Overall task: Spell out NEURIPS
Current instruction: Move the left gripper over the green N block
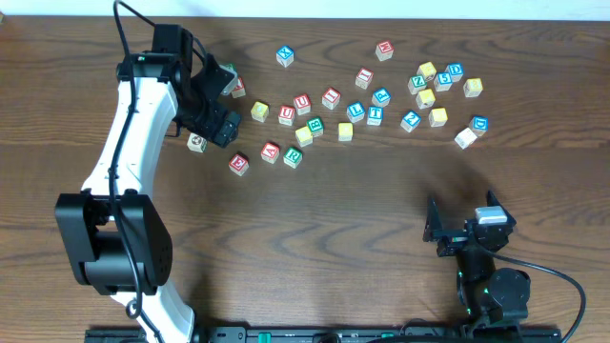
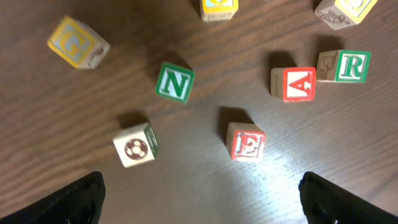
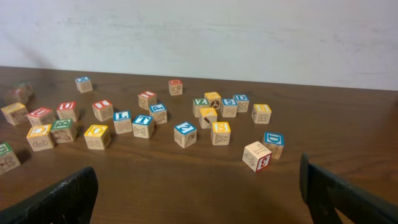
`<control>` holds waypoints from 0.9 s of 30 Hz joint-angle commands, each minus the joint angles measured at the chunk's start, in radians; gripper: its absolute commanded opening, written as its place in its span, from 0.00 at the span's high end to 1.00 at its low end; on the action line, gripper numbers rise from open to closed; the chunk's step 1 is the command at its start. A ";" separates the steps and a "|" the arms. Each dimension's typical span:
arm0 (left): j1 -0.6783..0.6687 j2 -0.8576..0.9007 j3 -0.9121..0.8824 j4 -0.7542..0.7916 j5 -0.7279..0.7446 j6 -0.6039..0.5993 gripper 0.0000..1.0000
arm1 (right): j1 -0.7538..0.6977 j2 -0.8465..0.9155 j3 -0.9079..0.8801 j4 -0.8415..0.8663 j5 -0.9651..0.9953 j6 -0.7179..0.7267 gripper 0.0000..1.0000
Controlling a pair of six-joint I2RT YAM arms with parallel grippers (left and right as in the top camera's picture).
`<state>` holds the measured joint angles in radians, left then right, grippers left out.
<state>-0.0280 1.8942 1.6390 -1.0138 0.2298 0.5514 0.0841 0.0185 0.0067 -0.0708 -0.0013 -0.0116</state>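
Note:
The lettered cubes lie scattered over the far half of the brown table (image 1: 315, 238). In the left wrist view a green N cube (image 2: 175, 82), a red E cube (image 2: 247, 142) and a green R cube (image 2: 351, 66) rest on the wood, with a red A cube (image 2: 293, 84) touching the R. My left gripper (image 2: 202, 208) hangs open above them with nothing between its fingers. From overhead the left gripper (image 1: 229, 107) is at the left end of the scatter, near the E cube (image 1: 238, 164) and R cube (image 1: 293, 156). My right gripper (image 1: 462, 217) stands open at the front right, holding nothing.
A yellow G cube (image 2: 76, 42) and a cube with a soccer ball picture (image 2: 135, 146) lie near the N. In the right wrist view, a white cube with a red 3 (image 3: 257, 155) is the cube nearest the right gripper (image 3: 199, 199); several more sit behind it.

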 commanded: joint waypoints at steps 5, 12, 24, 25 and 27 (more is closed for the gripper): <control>0.005 -0.005 0.028 0.094 -0.007 0.059 0.02 | -0.005 -0.004 -0.001 -0.005 -0.002 0.007 0.01; 0.005 -0.005 0.028 0.136 -0.021 0.150 0.02 | -0.005 -0.004 -0.001 -0.005 -0.002 0.007 0.01; 0.005 0.105 0.028 0.146 -0.029 0.201 0.02 | -0.005 -0.004 -0.001 -0.005 -0.002 0.007 0.01; 0.005 0.121 0.028 0.153 -0.029 0.201 0.02 | -0.005 -0.004 -0.001 -0.005 -0.002 0.007 0.01; 0.005 0.146 0.028 0.167 -0.033 0.202 0.02 | -0.005 -0.004 -0.001 -0.005 -0.002 0.007 0.01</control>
<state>-0.0280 1.9980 1.6455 -0.8574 0.2039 0.7311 0.0841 0.0185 0.0067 -0.0708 -0.0017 -0.0116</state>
